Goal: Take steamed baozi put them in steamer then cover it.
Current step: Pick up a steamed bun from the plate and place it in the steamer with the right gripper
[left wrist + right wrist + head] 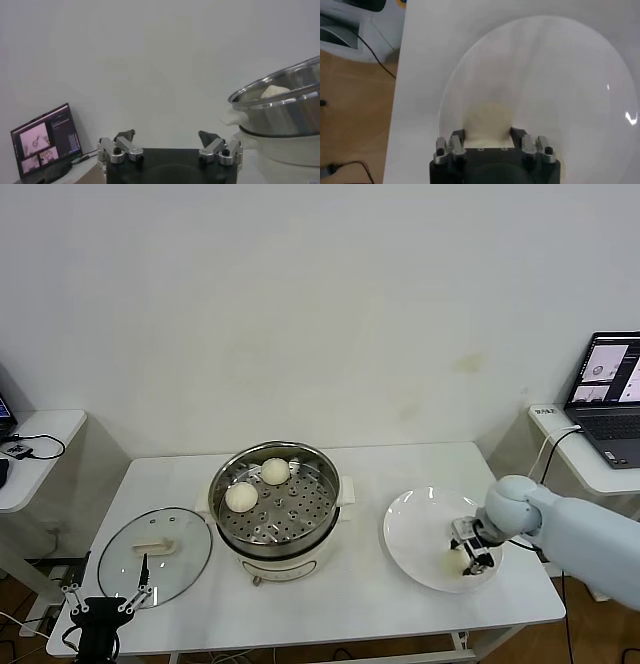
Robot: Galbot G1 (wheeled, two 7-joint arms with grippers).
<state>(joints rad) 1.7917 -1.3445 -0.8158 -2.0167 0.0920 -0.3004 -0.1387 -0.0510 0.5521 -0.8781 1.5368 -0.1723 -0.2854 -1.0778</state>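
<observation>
The steamer (322, 529) stands mid-table with two baozi (241, 496) (275, 471) on its perforated tray. Another baozi (487, 120) lies on the near right part of the white plate (545, 75), and my right gripper (487, 133) is closing on it, one finger to each side. From the head view that gripper (468, 556) hangs over the plate (420, 514), half hiding the bun (455, 563). The glass cover (185, 549) lies flat at the table's left. My left gripper (108, 597) waits open near the front left edge, level with the steamer (280, 107).
A laptop (608, 394) sits on a side table at the right, its cable running down toward the table edge. Another small table (35, 444) with a cable stands at the left. A second laptop (42, 142) shows in the left wrist view.
</observation>
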